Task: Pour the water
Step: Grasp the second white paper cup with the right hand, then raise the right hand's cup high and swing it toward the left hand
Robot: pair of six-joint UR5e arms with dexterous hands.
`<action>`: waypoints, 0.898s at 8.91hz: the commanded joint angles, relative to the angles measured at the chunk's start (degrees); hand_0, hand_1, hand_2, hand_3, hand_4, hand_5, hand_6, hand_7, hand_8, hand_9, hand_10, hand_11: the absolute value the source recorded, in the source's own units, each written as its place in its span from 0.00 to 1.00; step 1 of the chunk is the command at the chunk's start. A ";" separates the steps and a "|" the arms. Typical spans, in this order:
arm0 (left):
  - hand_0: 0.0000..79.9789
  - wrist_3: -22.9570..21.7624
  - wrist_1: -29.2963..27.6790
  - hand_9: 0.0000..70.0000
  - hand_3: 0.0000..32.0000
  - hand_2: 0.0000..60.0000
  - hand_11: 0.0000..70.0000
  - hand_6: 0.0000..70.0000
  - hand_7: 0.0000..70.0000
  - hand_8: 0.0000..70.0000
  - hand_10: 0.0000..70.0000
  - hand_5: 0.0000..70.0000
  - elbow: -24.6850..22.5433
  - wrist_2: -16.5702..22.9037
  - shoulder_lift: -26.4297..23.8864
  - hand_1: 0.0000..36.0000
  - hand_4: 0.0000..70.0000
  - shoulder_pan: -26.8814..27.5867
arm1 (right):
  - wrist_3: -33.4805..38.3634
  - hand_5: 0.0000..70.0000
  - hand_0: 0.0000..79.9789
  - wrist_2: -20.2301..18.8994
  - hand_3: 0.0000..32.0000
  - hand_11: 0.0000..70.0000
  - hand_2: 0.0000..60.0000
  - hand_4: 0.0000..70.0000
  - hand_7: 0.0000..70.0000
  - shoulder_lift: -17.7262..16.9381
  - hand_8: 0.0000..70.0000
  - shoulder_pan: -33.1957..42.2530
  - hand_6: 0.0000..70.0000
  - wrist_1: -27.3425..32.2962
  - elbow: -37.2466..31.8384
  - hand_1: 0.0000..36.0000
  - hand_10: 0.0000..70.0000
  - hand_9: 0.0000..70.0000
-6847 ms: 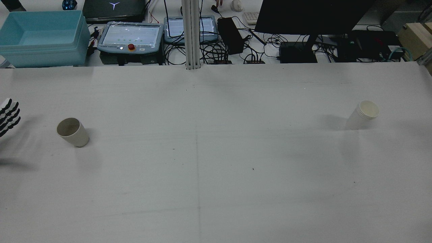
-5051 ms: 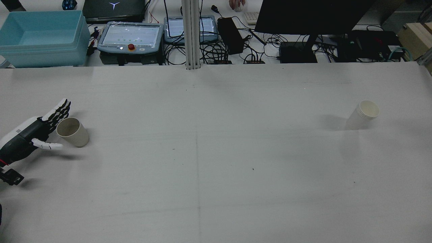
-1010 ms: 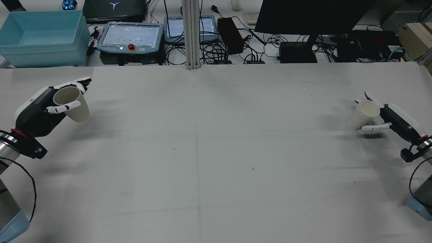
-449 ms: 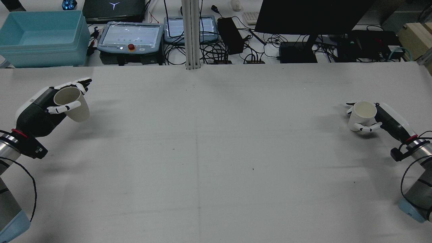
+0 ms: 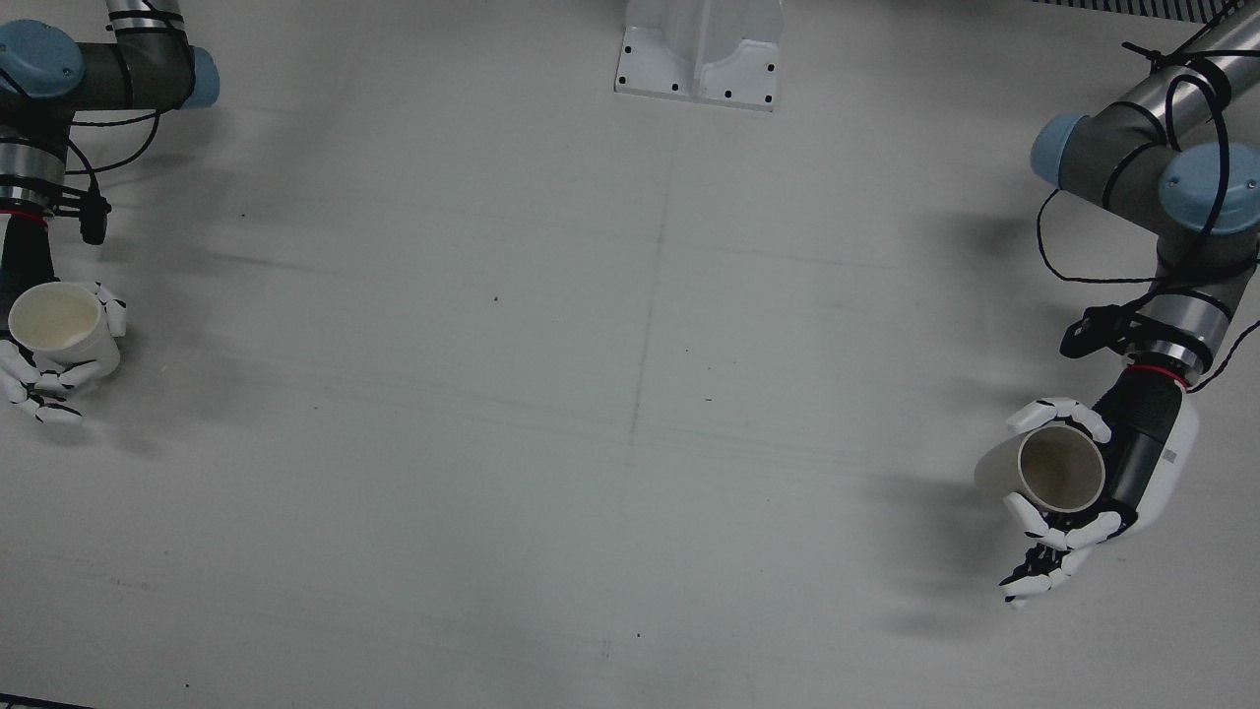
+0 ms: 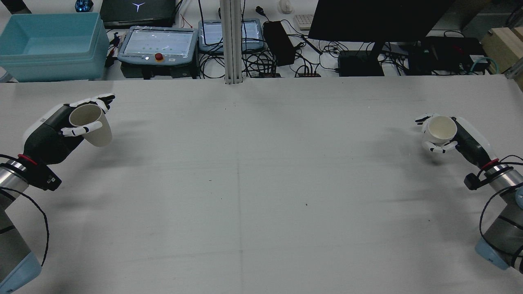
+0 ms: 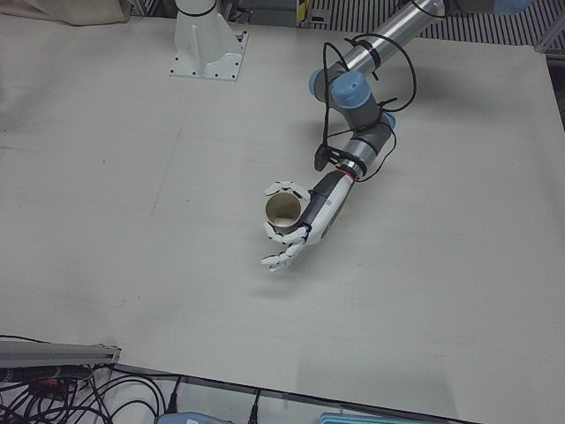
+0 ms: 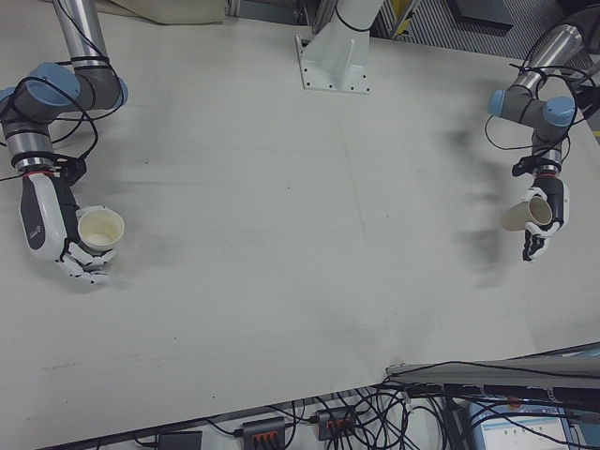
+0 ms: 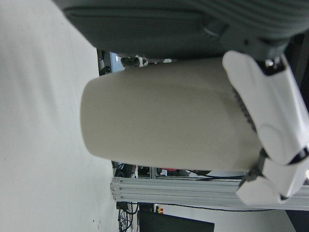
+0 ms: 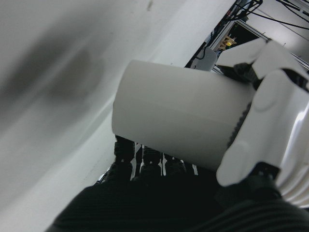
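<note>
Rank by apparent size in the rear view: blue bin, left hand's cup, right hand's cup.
1. Blue bin, clearly largest.
2. Left hand's cup and right hand's cup look about alike; their differing tilt makes ranking them unsure.

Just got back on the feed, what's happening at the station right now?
Each hand holds a paper cup clear of the white table. The left hand grips the beige paper cup with a darker inside, tilted a little. The right hand has its fingers wrapped round the white paper cup, held roughly upright. The two cups are at opposite ends of the table, far apart, so no pouring has begun. Whether either cup holds water cannot be told.
</note>
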 commanded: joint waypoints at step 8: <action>0.54 0.98 11.62 0.16 0.00 1.00 0.09 0.15 0.33 0.09 0.05 1.00 -1.64 8.41 -11.20 1.00 0.56 2.97 | 0.68 1.00 0.72 -2.56 0.00 0.62 1.00 0.78 0.74 21.16 0.41 14.13 0.55 -53.12 43.23 0.90 0.41 0.58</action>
